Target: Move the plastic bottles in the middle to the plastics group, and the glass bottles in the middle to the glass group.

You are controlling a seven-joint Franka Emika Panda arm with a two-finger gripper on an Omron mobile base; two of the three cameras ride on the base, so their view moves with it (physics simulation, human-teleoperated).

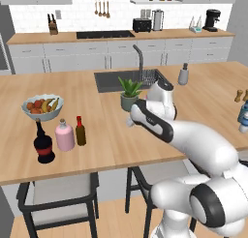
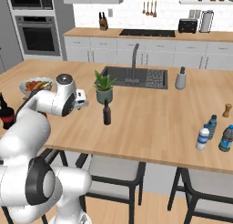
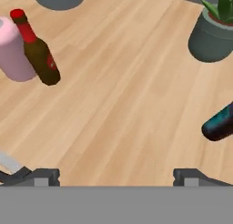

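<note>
My gripper (image 3: 116, 177) hangs open over bare wood, with nothing between its fingertips (image 3: 43, 176). The amber glass bottle (image 1: 80, 131) with a red cap stands upright beside the pink bottle (image 1: 64, 135) and the big black red-labelled bottle (image 1: 43, 145) of the glass group. In the hand view the amber bottle (image 3: 40, 54) is at upper left. The dark glass bottle (image 2: 107, 112) stands alone mid-counter by the plant, at the hand view's right edge (image 3: 218, 125). At the counter's right end, the clear-whitish plastic bottle (image 2: 202, 139) stands next to a teal-blue bottle (image 2: 226, 139).
A potted plant (image 2: 104, 86) stands just behind the dark bottle, in front of the sink (image 2: 136, 77). A fruit bowl (image 1: 42, 106) sits behind the glass group. A wooden piece (image 2: 226, 110) and a grey dispenser (image 2: 181, 78) are on the right. Stools stand under the counter's front edge.
</note>
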